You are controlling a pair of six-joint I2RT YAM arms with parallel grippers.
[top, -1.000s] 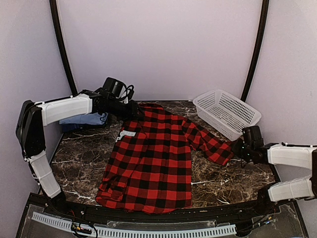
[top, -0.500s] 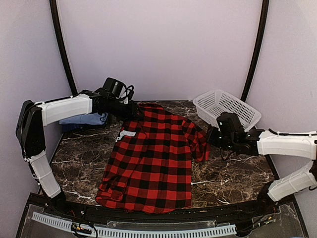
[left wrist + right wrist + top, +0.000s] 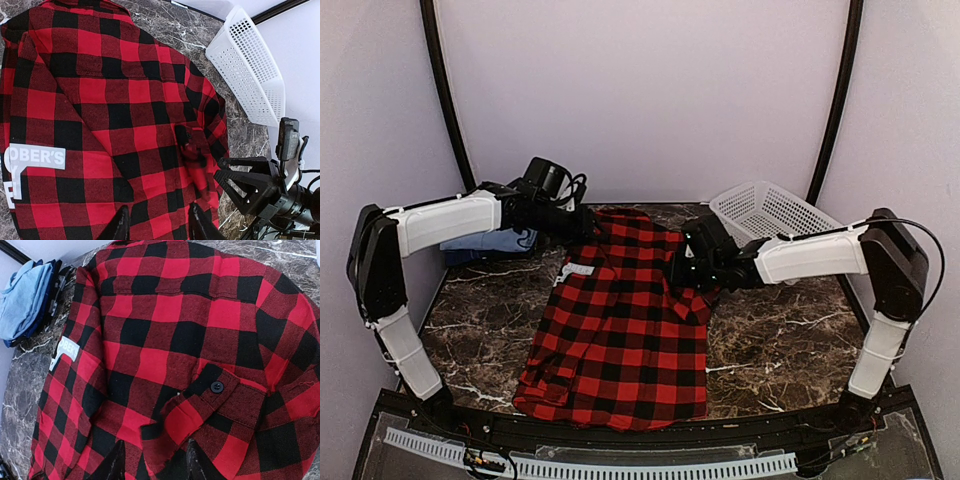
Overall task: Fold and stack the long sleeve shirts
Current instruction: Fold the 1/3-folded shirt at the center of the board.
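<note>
At the far left the folded blue shirts point(image 3: 485, 243) lay in their pile by the edge of the tabletop point(image 3: 790, 345), just as they had a second before. Beside them the left claw point(image 3: 582, 226) had not moved either. It stayed at the collar end of the checked shirt point(image 3: 620, 340), fingers part-way apart and empty above the plaid. The shirt lay spread across the middle of the tabletop, collar toward the back. The change was on the right. A second earlier the sleeve point(image 3: 698, 300) on that side had been stretched out toward the right edge, pinched in a shut claw. Since then the arm had swung inward and carried it over the shirt's body. The right claw point(image 3: 686, 268) had parted its fingers, and the buttoned cuff point(image 3: 220, 400) lay on the plaid, loose as far as we could judge. We took that sleeve as folded in, with the other sleeve already folded in and only the body folds still to do. The basket point(image 3: 775, 225) stood beyond, uninvolved.
</note>
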